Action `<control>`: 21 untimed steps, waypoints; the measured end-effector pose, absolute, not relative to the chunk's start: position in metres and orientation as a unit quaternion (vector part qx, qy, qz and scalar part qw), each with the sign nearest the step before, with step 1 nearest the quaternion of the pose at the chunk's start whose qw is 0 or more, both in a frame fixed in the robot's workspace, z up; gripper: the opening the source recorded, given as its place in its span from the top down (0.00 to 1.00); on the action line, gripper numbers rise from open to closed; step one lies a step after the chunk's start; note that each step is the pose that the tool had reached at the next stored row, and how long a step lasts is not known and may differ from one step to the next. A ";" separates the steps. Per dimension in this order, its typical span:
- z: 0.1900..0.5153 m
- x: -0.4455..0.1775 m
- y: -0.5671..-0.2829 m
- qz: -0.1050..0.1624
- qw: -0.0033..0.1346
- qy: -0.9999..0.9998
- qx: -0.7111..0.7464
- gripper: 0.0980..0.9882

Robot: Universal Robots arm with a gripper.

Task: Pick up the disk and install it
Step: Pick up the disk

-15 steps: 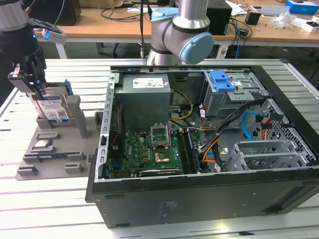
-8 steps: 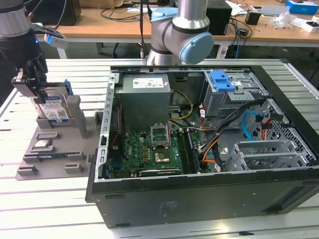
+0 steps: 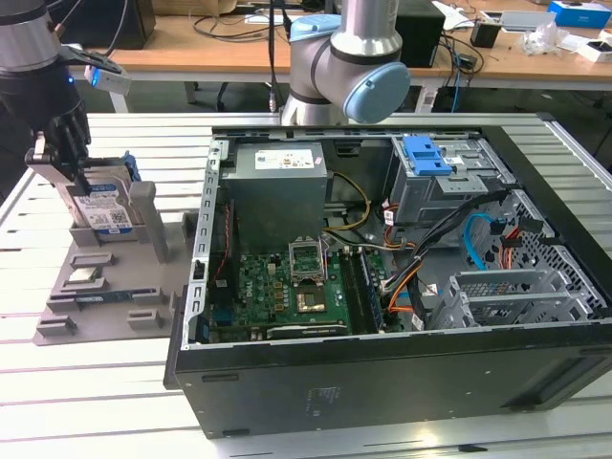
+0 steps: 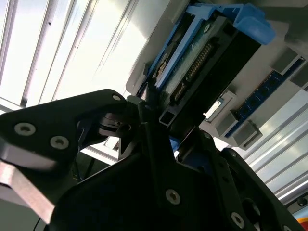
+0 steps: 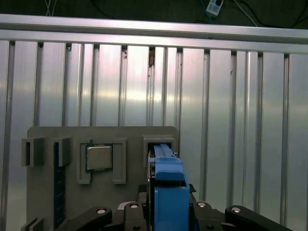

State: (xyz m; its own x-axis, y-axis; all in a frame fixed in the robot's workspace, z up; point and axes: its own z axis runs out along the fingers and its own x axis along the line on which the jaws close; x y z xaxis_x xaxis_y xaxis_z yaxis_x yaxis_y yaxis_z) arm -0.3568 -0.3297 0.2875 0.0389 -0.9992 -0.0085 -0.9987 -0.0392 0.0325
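At the tray: the disk [image 3: 100,206] stands on edge in a slot of the grey holder tray [image 3: 105,306], at the exterior view's left, right beside the open computer case [image 3: 382,382].
Gripper [image 3: 62,158]: over the disk's upper edge, jaws narrow, clamping its two faces.
Lift: best straight along the slot, untilted, so the blue frame does not bind.
Neighbour: a processor chip [image 5: 99,157] sits just beside; keep clear.

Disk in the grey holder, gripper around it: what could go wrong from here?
1. The disk stands on edge in a slot of the holder; an angled pull could jam it or drag the holder.
2. The gripper straddles the blue frame; the plastic could flex or slip.
3. Cables cross the case beside the drive bay and might snag.
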 end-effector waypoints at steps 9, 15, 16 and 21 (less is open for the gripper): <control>0.288 -0.357 -0.330 -0.014 0.009 -0.693 0.721 0.70; 0.290 -0.357 -0.330 -0.015 0.009 -0.693 0.721 0.70; 0.290 -0.357 -0.330 -0.015 0.009 -0.693 0.721 0.70; 0.298 -0.357 -0.330 -0.015 0.009 -0.693 0.721 0.70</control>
